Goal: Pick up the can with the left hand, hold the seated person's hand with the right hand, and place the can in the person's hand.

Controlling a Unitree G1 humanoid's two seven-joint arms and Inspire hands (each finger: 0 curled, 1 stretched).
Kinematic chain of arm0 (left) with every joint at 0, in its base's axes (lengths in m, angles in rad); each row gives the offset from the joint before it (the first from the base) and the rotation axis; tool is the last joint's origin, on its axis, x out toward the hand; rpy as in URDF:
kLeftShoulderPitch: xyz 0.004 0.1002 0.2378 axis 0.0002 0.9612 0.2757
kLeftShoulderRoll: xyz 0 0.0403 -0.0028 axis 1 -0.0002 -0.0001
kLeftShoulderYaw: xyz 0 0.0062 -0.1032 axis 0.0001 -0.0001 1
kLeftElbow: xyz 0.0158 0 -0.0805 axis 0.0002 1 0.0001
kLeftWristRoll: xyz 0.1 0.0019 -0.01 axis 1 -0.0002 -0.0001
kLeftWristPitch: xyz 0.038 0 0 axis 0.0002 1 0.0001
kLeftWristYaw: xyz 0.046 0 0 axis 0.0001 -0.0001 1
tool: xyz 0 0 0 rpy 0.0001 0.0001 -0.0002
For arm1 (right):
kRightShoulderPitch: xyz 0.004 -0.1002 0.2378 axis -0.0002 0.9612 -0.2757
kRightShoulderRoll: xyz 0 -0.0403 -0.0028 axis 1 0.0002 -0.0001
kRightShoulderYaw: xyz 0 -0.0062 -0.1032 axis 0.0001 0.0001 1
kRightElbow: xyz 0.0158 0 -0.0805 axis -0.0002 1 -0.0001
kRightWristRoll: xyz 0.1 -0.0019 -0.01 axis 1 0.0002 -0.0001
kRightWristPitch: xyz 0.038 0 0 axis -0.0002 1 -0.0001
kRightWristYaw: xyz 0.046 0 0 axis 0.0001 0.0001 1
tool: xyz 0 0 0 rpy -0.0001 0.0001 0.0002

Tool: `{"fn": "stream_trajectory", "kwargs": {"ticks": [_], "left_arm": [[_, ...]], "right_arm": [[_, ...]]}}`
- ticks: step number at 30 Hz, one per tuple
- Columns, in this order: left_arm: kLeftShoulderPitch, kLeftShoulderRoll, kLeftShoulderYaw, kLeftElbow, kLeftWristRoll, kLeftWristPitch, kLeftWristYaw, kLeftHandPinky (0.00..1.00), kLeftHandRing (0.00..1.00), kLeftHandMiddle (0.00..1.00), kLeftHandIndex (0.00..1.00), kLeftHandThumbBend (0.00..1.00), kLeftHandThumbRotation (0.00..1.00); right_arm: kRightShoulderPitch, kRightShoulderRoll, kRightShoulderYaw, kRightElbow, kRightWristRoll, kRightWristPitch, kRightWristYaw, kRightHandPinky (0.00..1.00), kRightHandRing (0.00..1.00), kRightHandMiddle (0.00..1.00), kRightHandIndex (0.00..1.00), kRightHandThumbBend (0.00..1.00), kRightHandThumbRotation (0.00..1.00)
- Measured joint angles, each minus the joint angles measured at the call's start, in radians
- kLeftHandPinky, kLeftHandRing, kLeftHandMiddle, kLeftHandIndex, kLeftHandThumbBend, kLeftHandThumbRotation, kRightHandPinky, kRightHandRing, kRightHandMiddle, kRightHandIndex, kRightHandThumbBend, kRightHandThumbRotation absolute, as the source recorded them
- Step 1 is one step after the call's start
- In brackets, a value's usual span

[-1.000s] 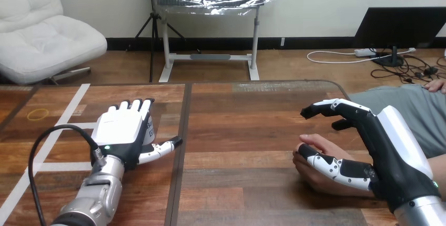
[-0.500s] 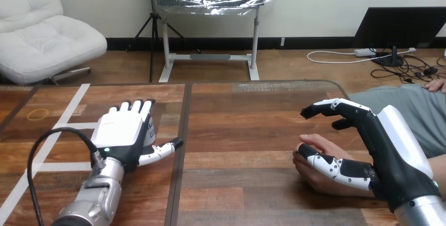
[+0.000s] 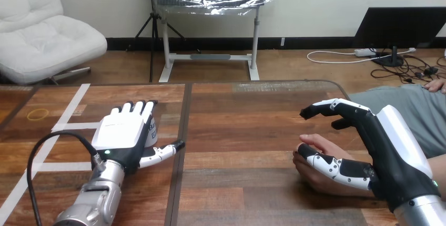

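— Where is the can?
— A narrow white strip of the can [image 3: 153,129] shows just at the thumb side of the left hand [image 3: 123,131]; the hand hides the rest.
— Does the left hand grip it?
— No. Its fingers stand straight and its thumb is spread away to the side.
— And the right hand?
— The right hand [image 3: 384,147] arches over the person's hand [image 3: 322,144], fingers half bent above it, thumb across its near side, closed on nothing. Whether the thumb touches, one cannot tell.

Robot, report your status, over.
Left hand open, against likely can. Right hand open, arched over person's hand. Handover not yet done.
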Motion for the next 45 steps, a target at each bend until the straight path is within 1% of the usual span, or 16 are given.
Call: {"fn": "stream_trajectory", "kwargs": {"ticks": [10,20,32,33,45], "left_arm": [[0.024,0.018,-0.002,-0.036,0.002,-0.019,0.0,1.0,1.0,1.0,1.0,0.67,1.0],[0.061,0.037,-0.002,-0.103,0.004,-0.023,-0.006,1.0,1.0,1.0,1.0,0.66,1.0],[0.101,0.059,-0.001,-0.188,0.009,-0.021,-0.04,1.0,1.0,1.0,1.0,0.67,1.0],[0.111,0.065,-0.001,-0.216,0.009,-0.016,-0.05,1.0,1.0,1.0,1.0,0.67,1.0],[0.133,0.076,-0.001,-0.281,0.013,0.004,-0.083,1.0,1.0,1.0,1.0,0.67,1.0]], "right_arm": [[0.0,0.0,0.0,-0.004,0.0,0.012,0.002,0.71,0.8,0.78,0.66,0.55,0.0],[-0.002,0.0,0.0,-0.004,0.0,0.015,0.002,0.72,0.8,0.77,0.66,0.55,0.0],[-0.01,-0.001,0.0,-0.004,0.0,0.017,0.002,0.72,0.8,0.77,0.66,0.55,0.0],[-0.012,-0.001,0.0,-0.004,0.001,0.018,0.003,0.72,0.8,0.77,0.66,0.55,0.0],[-0.014,-0.001,0.0,-0.004,0.002,0.019,0.015,0.72,0.8,0.77,0.66,0.55,0.0]]}}
